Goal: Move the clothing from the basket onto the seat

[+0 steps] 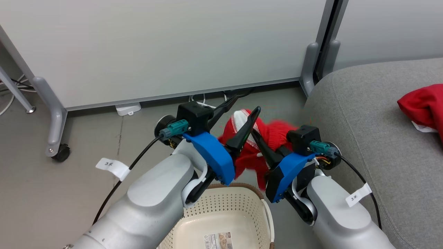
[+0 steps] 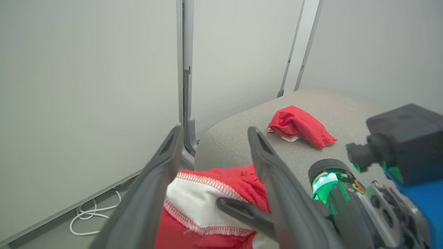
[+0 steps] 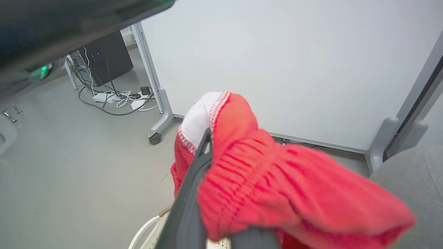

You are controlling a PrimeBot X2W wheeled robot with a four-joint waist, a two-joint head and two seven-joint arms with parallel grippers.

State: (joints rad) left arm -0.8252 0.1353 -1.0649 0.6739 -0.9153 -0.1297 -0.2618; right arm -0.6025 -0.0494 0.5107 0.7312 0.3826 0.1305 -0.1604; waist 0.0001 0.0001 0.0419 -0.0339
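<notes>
Clamped in right pincer [image 1: 255,135]: red garment [image 1: 275,133], raised above basket [image 1: 225,204] beside seat's [image 1: 363,124] edge, apparently for carrying across. Spread apart around it, gripping nothing: left pincer [image 2: 215,128]. Lying on seat: second garment [image 1: 424,103].

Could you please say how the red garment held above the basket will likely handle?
The red garment looks floppy: it drapes in folds over the right end effector. Probably light, since one pinch carries it. Its hanging end might catch the basket.
</notes>
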